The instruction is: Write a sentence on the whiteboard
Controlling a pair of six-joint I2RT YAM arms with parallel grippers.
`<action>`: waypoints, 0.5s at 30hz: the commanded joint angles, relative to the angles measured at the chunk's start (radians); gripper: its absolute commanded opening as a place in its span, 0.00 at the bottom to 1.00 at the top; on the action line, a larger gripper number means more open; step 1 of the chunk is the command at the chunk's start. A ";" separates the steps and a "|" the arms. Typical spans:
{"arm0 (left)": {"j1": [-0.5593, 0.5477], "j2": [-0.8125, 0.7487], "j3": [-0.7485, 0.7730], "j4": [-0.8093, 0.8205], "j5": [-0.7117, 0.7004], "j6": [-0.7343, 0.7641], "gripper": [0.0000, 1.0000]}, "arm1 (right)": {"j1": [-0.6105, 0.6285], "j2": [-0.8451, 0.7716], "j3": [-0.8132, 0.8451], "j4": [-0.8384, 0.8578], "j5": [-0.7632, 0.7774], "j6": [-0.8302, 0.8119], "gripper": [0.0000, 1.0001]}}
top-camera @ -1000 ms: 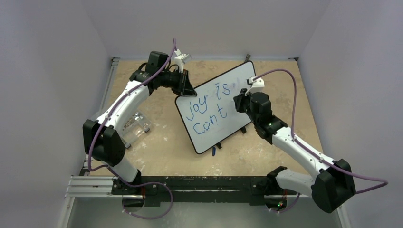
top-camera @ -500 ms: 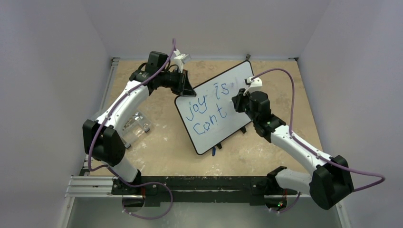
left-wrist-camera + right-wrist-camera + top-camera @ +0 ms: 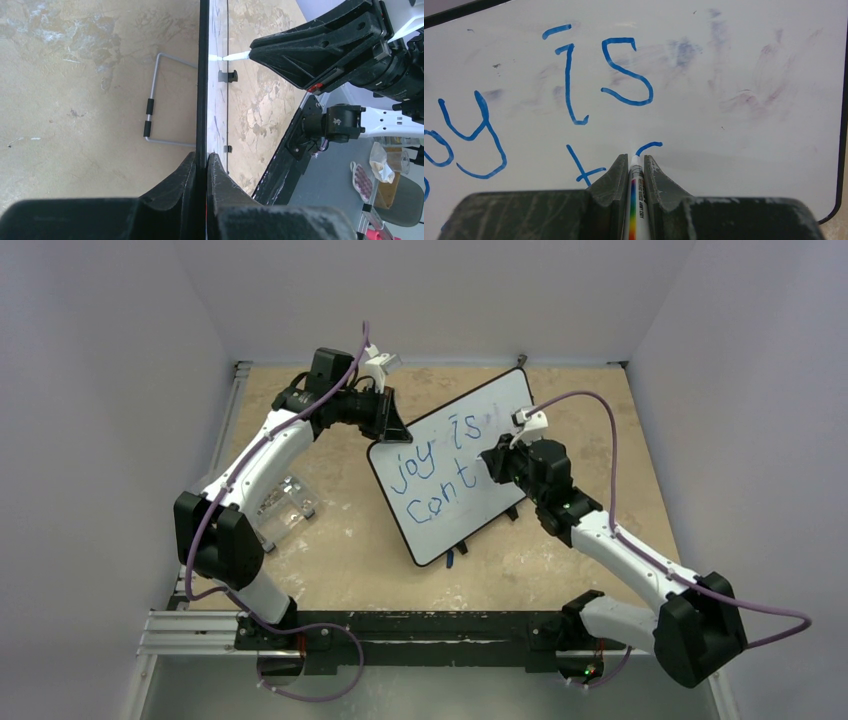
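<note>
The whiteboard [image 3: 500, 400] stands tilted at mid-desk [image 3: 340, 540]. The left tool [image 3: 392, 430] is clenched on its black edge at the 10 o'clock corner. The sentence [image 3: 440, 478] so far reads "joy is" with "cont" below it, in blue. At 3 o'clock of the "t", the right tool [image 3: 636, 159] grasps a marker [image 3: 636, 200], its tip touching the board at a short new curved stroke.

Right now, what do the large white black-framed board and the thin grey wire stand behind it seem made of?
Large white board: probably glossy coated panel; wiped marker left faint smudges. Its black frame looks like matte plastic. Grey wire stand: likely bare metal, with black, perhaps rubber, sleeves.
</note>
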State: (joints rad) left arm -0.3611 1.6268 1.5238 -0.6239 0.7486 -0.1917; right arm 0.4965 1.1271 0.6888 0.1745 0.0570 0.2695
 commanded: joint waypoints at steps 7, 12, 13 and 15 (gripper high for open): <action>-0.001 -0.038 0.012 0.050 -0.019 0.063 0.00 | 0.005 -0.035 -0.079 -0.033 -0.024 0.020 0.00; -0.001 -0.038 0.011 0.051 -0.017 0.063 0.00 | 0.005 -0.046 -0.078 -0.058 0.046 0.036 0.00; -0.001 -0.040 0.010 0.051 -0.018 0.062 0.00 | 0.005 -0.044 -0.072 -0.064 0.058 0.037 0.00; -0.001 -0.040 0.010 0.050 -0.018 0.063 0.00 | 0.004 -0.034 -0.055 -0.075 0.083 0.037 0.00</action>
State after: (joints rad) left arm -0.3607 1.6268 1.5234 -0.6239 0.7525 -0.1913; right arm 0.4973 1.0794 0.6220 0.1589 0.0738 0.2947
